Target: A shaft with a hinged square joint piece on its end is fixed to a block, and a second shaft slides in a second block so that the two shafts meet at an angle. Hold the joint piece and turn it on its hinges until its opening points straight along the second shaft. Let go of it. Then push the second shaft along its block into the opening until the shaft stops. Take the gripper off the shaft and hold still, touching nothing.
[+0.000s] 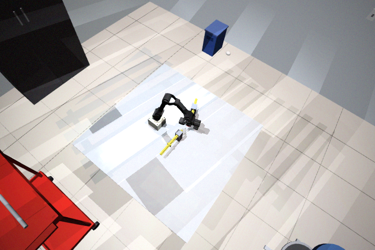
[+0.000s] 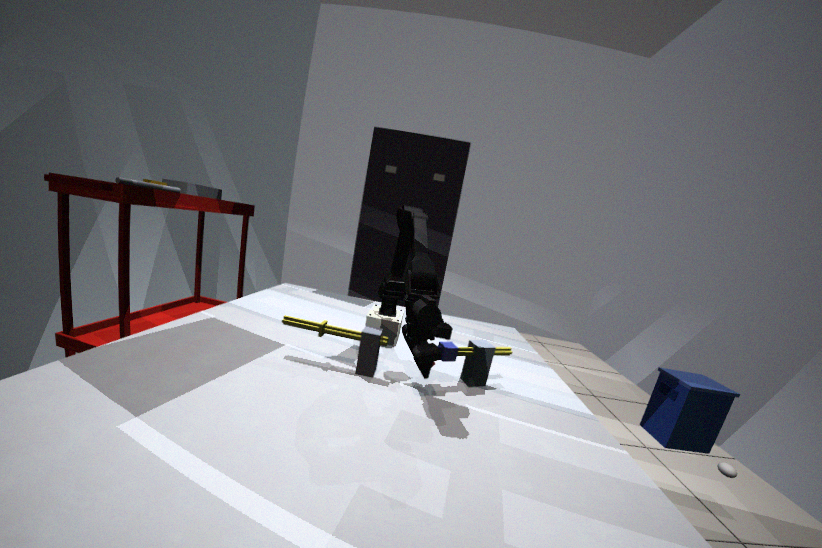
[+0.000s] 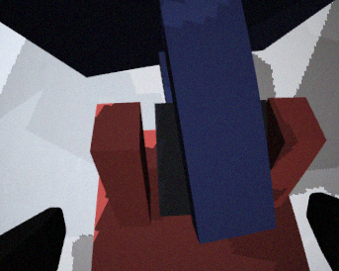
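My gripper is open, with its fingers either side of the red joint piece in the wrist view. Nothing is gripped. The arm mostly hides the red piece in the top and exterior views, so its opening's direction is unclear there. The blue hinge part lies between the red piece's two arms, with a dark centre part. Its yellow shaft is in a grey block. The second yellow shaft passes through another grey block, its tip just beyond.
The arm's pale base stands behind the two blocks in the exterior view. A yellow collar sits on the second shaft. A red cart and a blue bin stand farther off.
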Controlling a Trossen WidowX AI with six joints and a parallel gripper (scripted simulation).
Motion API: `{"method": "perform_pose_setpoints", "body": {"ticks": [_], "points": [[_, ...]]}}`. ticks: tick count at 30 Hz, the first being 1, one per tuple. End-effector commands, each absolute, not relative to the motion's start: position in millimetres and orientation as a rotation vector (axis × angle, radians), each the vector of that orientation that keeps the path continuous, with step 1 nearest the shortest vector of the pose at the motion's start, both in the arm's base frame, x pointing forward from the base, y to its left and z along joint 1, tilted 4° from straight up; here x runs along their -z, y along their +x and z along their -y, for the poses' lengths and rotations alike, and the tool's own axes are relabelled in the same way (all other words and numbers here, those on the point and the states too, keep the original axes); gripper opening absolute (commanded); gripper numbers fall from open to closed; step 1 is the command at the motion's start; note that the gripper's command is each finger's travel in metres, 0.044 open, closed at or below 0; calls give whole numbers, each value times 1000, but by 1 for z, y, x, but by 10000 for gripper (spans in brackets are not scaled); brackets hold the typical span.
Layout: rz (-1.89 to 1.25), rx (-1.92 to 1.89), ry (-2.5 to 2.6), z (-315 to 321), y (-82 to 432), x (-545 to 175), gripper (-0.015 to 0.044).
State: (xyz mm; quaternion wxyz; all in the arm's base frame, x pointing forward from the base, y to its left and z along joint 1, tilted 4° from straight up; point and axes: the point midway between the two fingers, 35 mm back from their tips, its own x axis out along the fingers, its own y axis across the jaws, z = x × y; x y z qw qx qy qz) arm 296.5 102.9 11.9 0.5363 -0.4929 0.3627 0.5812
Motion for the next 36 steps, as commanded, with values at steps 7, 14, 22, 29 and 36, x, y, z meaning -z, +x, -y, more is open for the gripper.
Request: {"method": "perform_pose_setpoints", "body": {"ticks": [7,14,22,29,36], "points": [[-875,-1386,-1169,-108,295,6,440],[-875,-1386,-1169,-109,295,10,361],[-875,-1386,-1169,-109,295,10,182],[-875,-1386,-1169,-109,295,10,182],[-875,-1386,-1169,-109,295,10,182]]}}
